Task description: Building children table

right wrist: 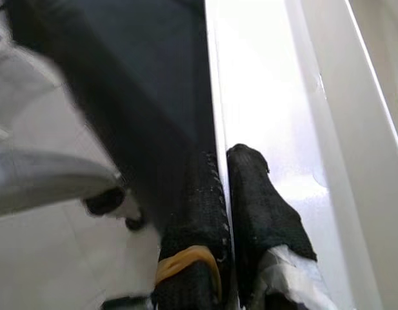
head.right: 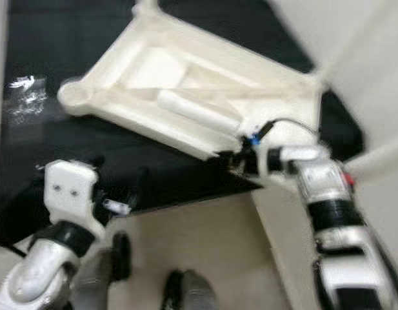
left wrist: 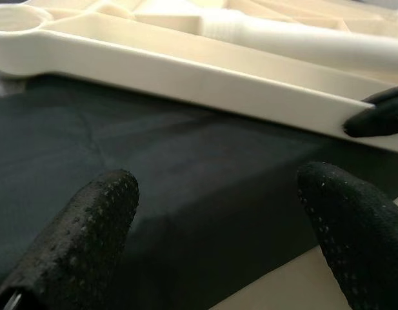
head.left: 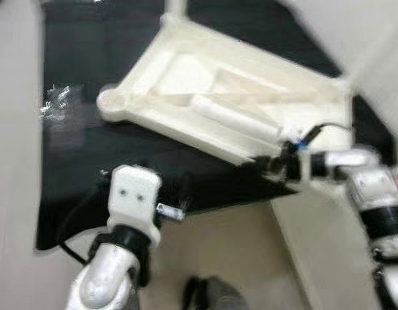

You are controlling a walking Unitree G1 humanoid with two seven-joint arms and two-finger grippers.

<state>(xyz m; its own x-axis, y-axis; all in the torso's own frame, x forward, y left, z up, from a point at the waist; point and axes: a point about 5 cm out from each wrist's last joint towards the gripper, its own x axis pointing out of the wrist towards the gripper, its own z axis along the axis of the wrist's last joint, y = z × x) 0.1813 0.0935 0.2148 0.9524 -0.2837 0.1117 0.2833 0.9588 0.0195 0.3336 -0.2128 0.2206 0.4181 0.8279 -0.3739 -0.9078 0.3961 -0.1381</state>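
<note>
A white plastic tabletop lies upside down on a black mat. A loose white table leg rests inside its ribbed underside. My right gripper is shut on the tabletop's near rim, one finger on each side of the edge, close to the near right corner. My left gripper is open over the mat, a short way in front of the same rim, with nothing between its fingers. Its white wrist block sits at the mat's front edge.
A crumpled clear plastic wrapper lies on the mat's left side. A pale flat panel runs along the floor at the right, beside my right arm. Another leg stands at the tabletop's far corner. A person's dark shoes show below.
</note>
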